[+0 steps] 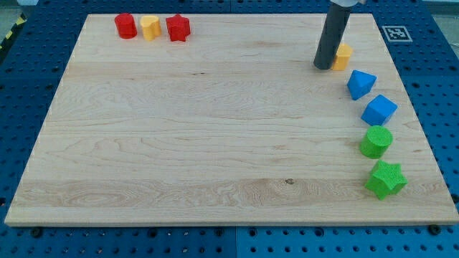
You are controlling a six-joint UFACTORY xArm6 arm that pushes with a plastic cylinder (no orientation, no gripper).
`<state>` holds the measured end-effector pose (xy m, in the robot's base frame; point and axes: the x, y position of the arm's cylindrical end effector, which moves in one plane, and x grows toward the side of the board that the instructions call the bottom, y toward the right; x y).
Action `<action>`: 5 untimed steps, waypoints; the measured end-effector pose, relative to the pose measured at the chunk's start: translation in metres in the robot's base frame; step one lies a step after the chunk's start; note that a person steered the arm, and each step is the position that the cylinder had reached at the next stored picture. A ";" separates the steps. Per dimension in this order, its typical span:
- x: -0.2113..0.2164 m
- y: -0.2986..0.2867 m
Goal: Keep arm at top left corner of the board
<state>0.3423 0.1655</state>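
Camera view: my tip (323,67) rests on the wooden board (215,143) near the view's top right, touching or just beside a yellow block (343,55) whose shape is partly hidden by the rod. The rod carries nothing. The board's top left corner is well apart from the tip. Near that corner, in a row: red cylinder (125,25), yellow block (149,27), red star (177,28). Down the view's right edge: blue triangular block (361,84), blue cube (379,110), green cylinder (376,141), green star (386,178).
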 end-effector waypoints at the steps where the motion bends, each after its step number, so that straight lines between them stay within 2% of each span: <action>1: 0.000 -0.030; 3: -0.002 -0.213; 4: -0.016 -0.318; 5: -0.054 -0.412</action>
<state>0.2882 -0.2462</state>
